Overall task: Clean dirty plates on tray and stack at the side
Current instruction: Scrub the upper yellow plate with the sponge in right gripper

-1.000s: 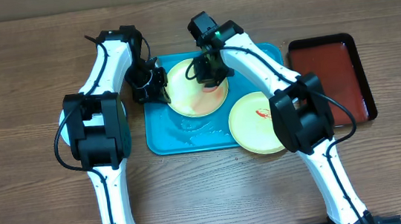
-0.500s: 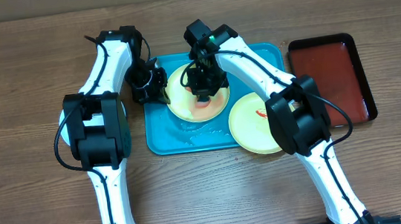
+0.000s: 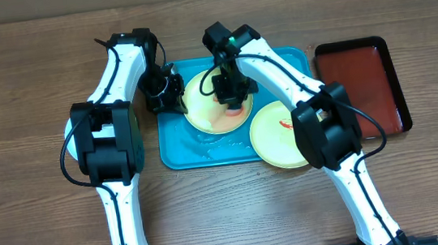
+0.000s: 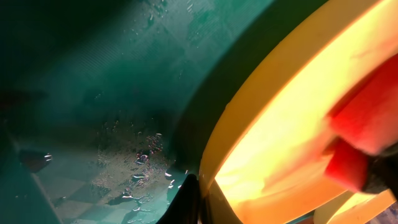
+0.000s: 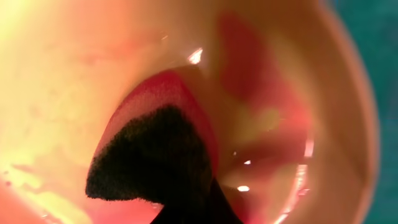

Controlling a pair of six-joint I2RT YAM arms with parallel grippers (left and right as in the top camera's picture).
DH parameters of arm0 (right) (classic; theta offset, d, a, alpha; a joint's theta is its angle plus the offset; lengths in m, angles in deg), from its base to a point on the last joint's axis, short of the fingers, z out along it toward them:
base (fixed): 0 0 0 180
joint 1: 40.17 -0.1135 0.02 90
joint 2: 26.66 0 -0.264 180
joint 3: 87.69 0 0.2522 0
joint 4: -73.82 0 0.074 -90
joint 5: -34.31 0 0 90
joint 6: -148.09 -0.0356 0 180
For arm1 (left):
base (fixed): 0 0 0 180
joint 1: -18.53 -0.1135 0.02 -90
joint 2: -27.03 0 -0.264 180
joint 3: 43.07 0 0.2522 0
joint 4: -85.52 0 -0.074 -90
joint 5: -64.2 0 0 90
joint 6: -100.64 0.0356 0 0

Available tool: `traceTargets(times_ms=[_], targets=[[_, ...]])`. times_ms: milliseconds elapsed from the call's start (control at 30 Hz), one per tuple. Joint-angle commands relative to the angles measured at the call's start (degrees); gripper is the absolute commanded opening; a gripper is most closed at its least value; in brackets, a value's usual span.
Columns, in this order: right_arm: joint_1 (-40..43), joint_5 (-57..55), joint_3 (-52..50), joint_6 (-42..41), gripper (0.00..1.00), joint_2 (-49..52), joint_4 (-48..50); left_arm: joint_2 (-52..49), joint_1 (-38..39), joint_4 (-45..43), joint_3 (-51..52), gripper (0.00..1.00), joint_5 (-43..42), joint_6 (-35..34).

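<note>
1. The brown wooden table (image 3: 26, 69) carries everything, with both arms reaching to its far middle.
2. The large turquoise-blue rectangular plastic tray (image 3: 206, 150) lies centred between the arms. It is probably there to catch the wash water.
3. The smaller dark red black-rimmed tray (image 3: 362, 83) sits well apart to the right, with nothing on it.
4. One round light yellow-green plastic plate (image 3: 199, 100) lies inside the turquoise tray, towards its far left. It is the one being scrubbed.
5. A second light yellow-green plate (image 3: 274, 145) rests on the tray's near right corner and overhangs the rim. Red sauce shows on it, so I judge it is waiting its turn.
6. The right gripper (image 3: 231, 98) points down onto the first plate, clamped around a red sponge with a dark scouring face (image 5: 149, 155). The sponge is pressed flat against the plate to rub off the sauce.
7. The left gripper (image 3: 163, 94) sits at that plate's left rim, most likely to steady it against the scrubbing. Both dark fingers show, one on each side of the rim, so the jaws are clamped on it.
8. A red sauce smear (image 5: 249, 68) lies beside the sponge, so this plate is not clean yet.
9. Water droplets (image 4: 140, 165) bead on the tray floor beside the rim.
</note>
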State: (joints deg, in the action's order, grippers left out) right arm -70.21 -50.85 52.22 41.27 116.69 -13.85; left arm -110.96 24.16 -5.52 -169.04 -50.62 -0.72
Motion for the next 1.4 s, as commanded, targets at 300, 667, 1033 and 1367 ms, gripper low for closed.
traceTargets(times_ms=[300,667,1033,1367], targets=[[1.8,0.0,1.3,0.5,0.04,1.6,7.3,0.6,0.2,-0.3,-0.3,0.04,0.8,1.0],[-2.8,11.6,1.3,-0.7,0.04,1.8,8.8,0.6,1.6,-0.5,-0.3,0.04,0.8,1.0],[-2.2,6.4,1.3,2.7,0.04,1.0,-5.2,0.6,1.5,-0.9,-0.3,0.04,0.9,1.1],[0.8,-23.0,1.4,-1.4,0.04,-0.4,-1.3,0.6,1.5,-1.0,-0.3,0.04,1.0,1.1]])
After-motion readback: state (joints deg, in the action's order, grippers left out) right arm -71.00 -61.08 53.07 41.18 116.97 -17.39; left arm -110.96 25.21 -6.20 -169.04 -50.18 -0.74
